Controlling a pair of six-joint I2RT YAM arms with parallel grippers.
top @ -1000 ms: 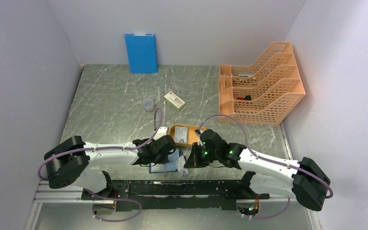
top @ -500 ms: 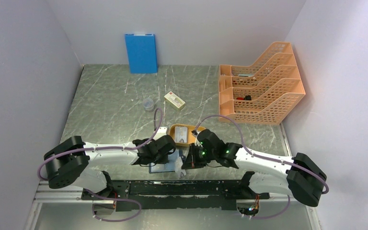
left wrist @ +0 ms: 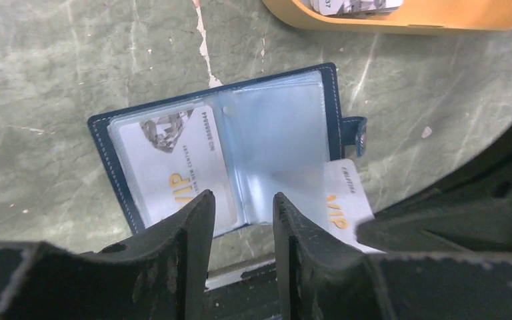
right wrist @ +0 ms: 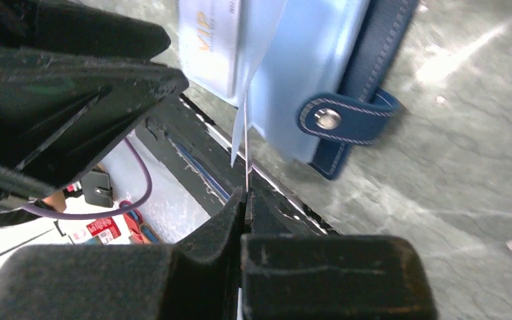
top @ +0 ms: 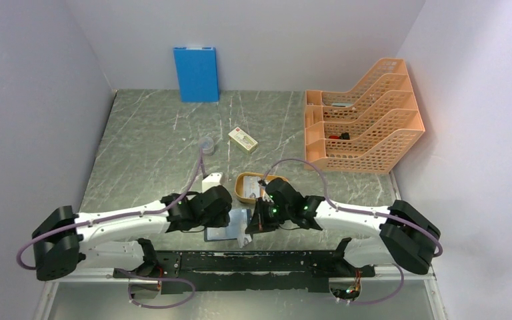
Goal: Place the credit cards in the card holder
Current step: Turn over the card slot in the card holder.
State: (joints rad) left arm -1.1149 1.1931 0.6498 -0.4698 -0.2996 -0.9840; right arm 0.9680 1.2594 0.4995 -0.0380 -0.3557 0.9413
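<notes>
card holder (left wrist: 267, 133): lies open and flat by the desk's (left wrist: 73, 67) near edge, sleeves up for loading
first card (left wrist: 173, 167): seated in left sleeve
right pincer (right wrist: 247, 200): clenched on second card (left wrist: 343, 200) by its edge, corner aimed at right sleeve
left pincer (left wrist: 241, 200): released, empty, hovering over holder; probably ready to pin it
tray (left wrist: 400, 23): behind holder, more cards inside

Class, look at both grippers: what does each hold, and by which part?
The right gripper pinches a credit card by one edge, its other end at the card holder. The left gripper holds nothing, jaws open.
</notes>
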